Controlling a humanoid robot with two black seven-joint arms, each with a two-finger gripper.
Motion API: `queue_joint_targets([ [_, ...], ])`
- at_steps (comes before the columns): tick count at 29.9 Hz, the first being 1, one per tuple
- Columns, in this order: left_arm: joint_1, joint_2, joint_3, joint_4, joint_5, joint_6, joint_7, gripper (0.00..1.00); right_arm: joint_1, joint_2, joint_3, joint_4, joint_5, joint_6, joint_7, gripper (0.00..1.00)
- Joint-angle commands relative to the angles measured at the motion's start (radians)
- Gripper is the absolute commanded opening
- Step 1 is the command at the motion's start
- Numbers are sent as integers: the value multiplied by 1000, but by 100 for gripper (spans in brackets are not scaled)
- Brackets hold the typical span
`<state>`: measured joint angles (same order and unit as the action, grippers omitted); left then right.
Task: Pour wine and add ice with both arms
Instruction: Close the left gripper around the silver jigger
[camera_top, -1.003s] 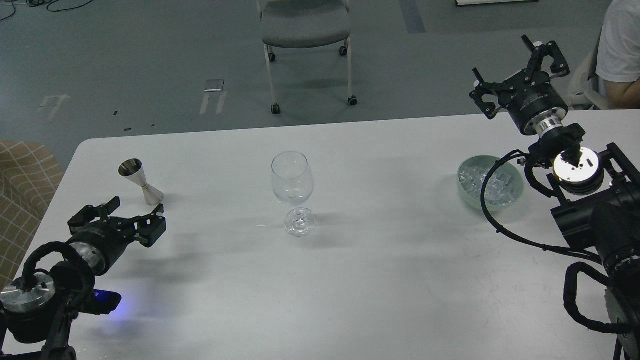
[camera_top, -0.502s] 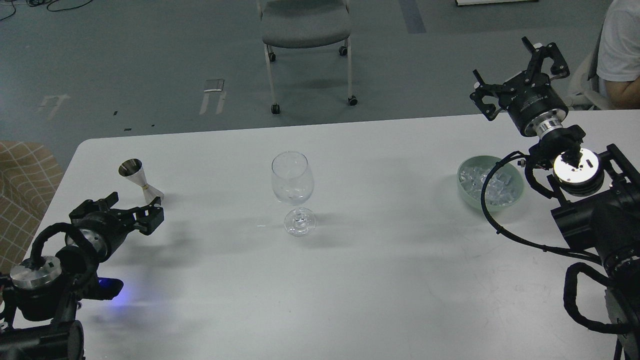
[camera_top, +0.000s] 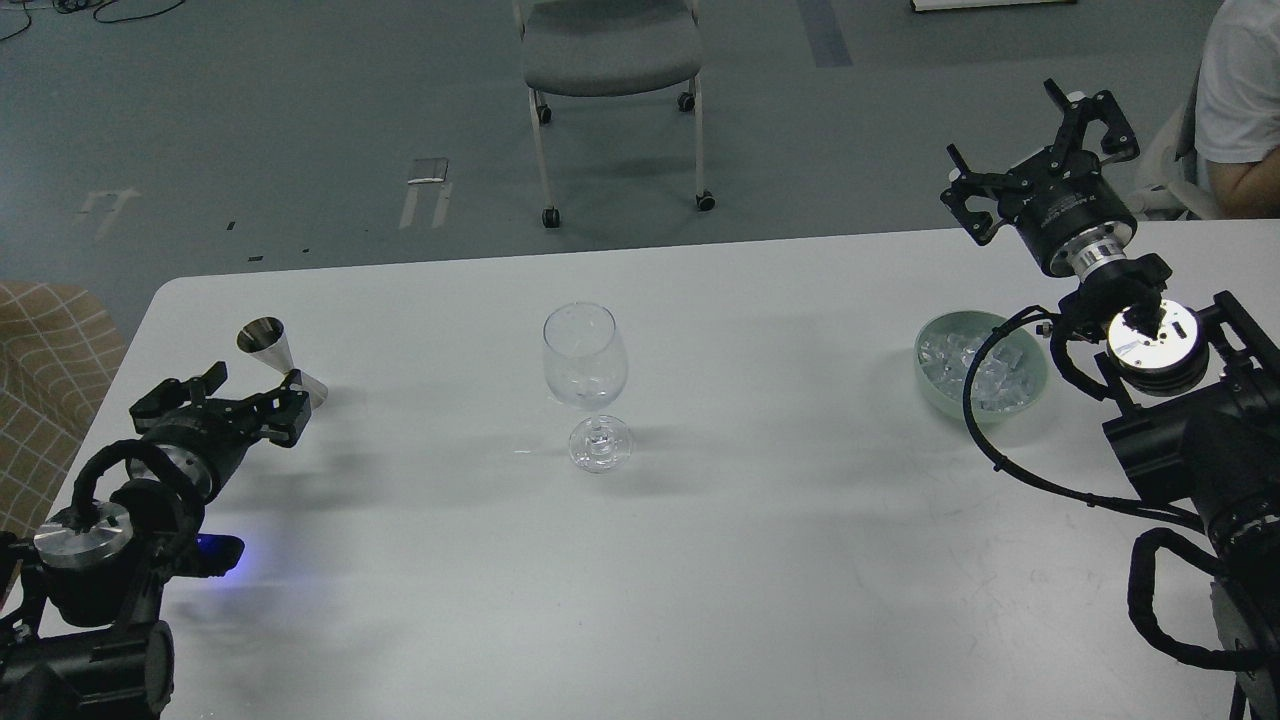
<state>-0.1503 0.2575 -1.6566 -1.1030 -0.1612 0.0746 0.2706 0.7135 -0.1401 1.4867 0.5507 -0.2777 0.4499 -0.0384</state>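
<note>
Since a second ago, the left gripper (camera_top: 222, 402) has been carried level toward the steel measuring cup (camera_top: 281, 362), and now it is seen just beside the cup's foot, fingers spread and holding nothing. The right gripper (camera_top: 1040, 150) has hardly been shifted; it is held high beyond the far table edge, claws splayed wide and empty.

From the head view, the only view given, the wine glass (camera_top: 587, 385) is seen upright at the middle of the white table (camera_top: 760, 560), apparently empty. The wine itself cannot be made out; it is presumably inside the measuring cup, which stands tilted-looking near the left edge. The ice (camera_top: 975, 368) is piled in the pale green bowl (camera_top: 928, 382) at the right, well apart from the glass.

The step in hand is judged to be the grasp on the measuring cup. To be done well, the cup's narrow waist should be straddled squarely, the fingers closed gently, and the cup kept level while lifted, since a light cup on a small foot is easily knocked over and spilled.
</note>
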Motion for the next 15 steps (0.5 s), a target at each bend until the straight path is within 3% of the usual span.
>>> queue_joint_targets([
  [1,2,-3,8,0,0,-13,-7,55,0,-3,-2,-2,-1,0,0,100],
  [4,-6,-6,34,5,-1,-7,-13,57,0,-3,-2,-2,-1,0,0,100],
  [6,-12,-12,37,40,-1,11,-10,71,1,-3,-2,-2,-1,0,0,100],
  [11,-15,-14,35,51,-1,82,-11,75,0,-3,-2,-2,-1,0,0,100],
  [15,-20,-10,34,52,-3,87,-11,76,-5,-4,0,-2,-1,0,0,100],
])
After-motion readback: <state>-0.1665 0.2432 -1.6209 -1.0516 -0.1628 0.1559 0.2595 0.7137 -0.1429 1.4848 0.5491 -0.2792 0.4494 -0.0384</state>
